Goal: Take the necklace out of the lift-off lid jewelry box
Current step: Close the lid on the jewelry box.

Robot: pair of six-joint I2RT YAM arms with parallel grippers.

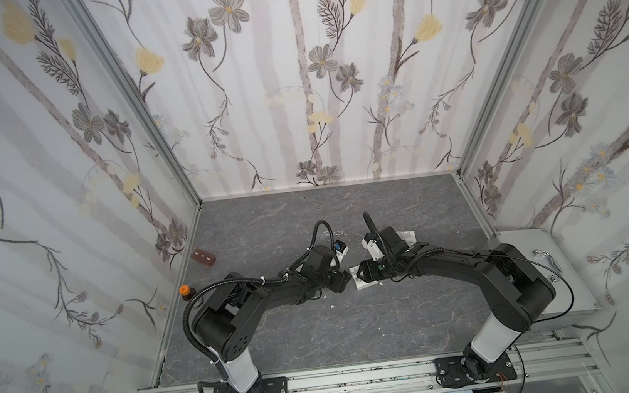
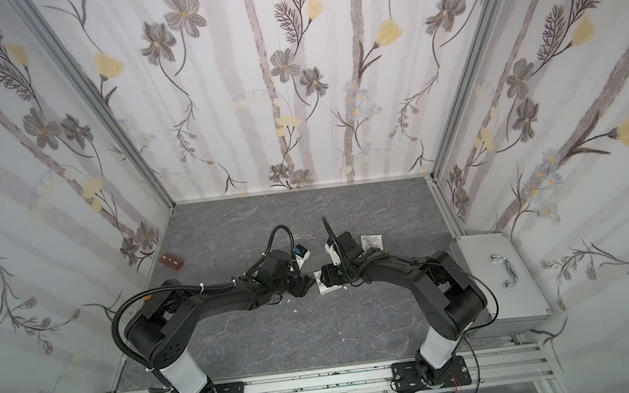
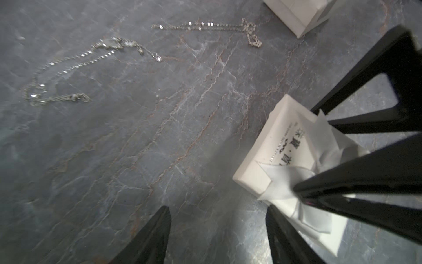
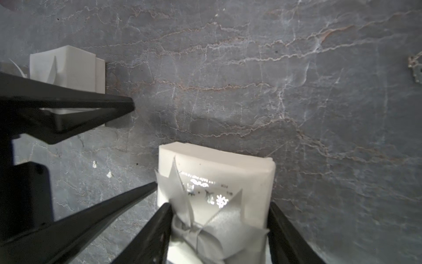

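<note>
In both top views your left arm (image 1: 267, 291) and right arm (image 1: 453, 264) fold inward and meet over the middle of the grey table (image 1: 307, 214), right at a white jewelry box (image 1: 360, 283). A second white box (image 1: 407, 236) stands just behind the right arm. Count one brown block (image 1: 203, 257) near the left wall, one orange-capped bottle (image 1: 185, 291) at the left edge, and one metal case (image 1: 533, 257) beyond the right edge. Only a strip along the back of the table lies open. From the left wrist, the jewelry box wears its lid and a white ribbon (image 3: 285, 180), so you cannot see inside it. The necklace (image 3: 75, 68) lies loose on the bare table, outside both boxes. A second chain (image 3: 205, 26) lies apart from it, near the second box, which makes two strands in all. The left gripper (image 3: 218, 208) sits just beside the jewelry box, spread wide with only table between its fingers and holding nothing. From the right wrist, the right gripper (image 4: 220, 204) straddles the lidded box with a finger along each side. They look to be touching it, but you cannot tell whether they are pressing. Two white flecks (image 4: 94, 164) lie on the table between the boxes.
</note>
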